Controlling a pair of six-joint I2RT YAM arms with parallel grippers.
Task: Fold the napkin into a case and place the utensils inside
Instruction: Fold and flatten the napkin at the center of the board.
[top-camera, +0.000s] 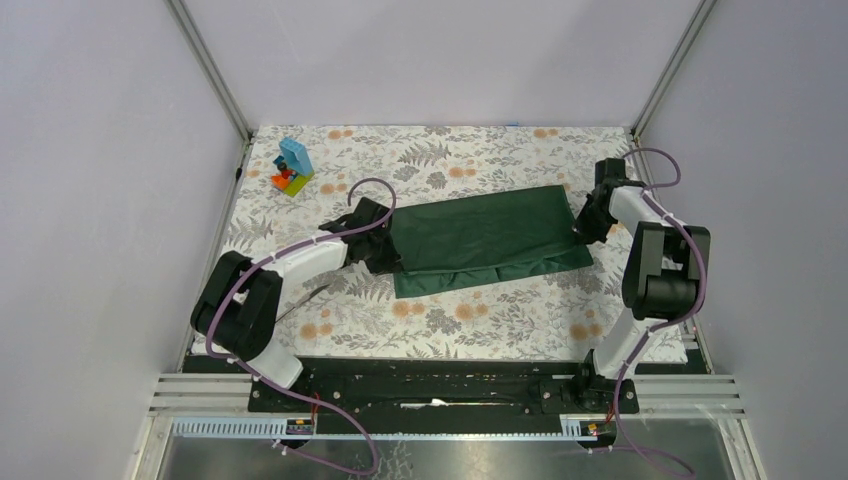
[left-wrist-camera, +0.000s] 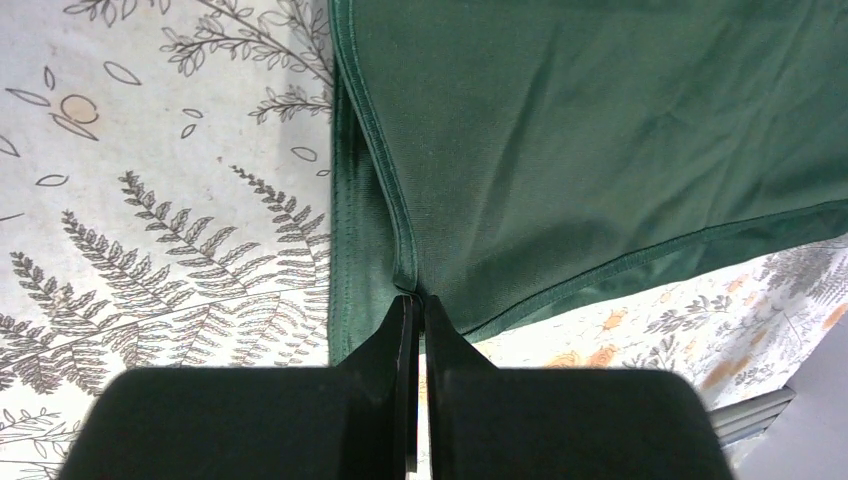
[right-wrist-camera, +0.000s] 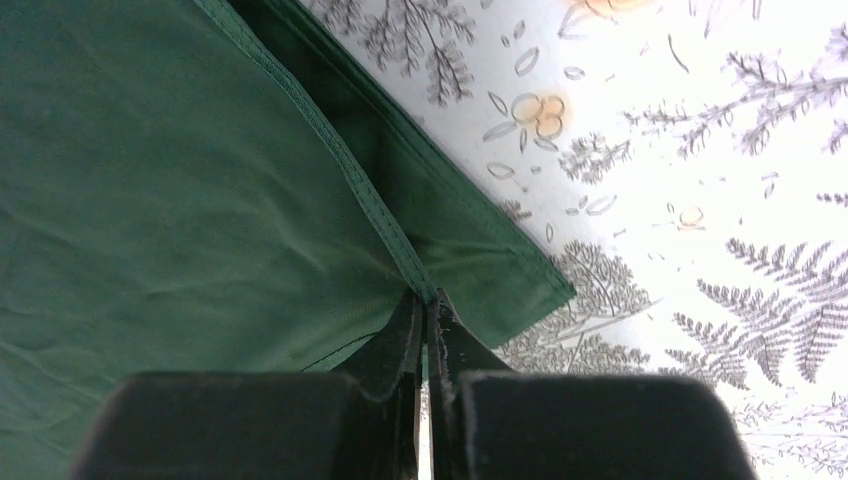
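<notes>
A dark green napkin (top-camera: 485, 235) lies across the middle of the table (top-camera: 500, 325). Its long axis runs left to right, and a lower layer shows along its near side. The left gripper (left-wrist-camera: 412, 305) is pinched tight on the hem at the napkin's left end, and the right gripper (right-wrist-camera: 428, 300) likewise at its right end. The cloth spans between them.
</notes>
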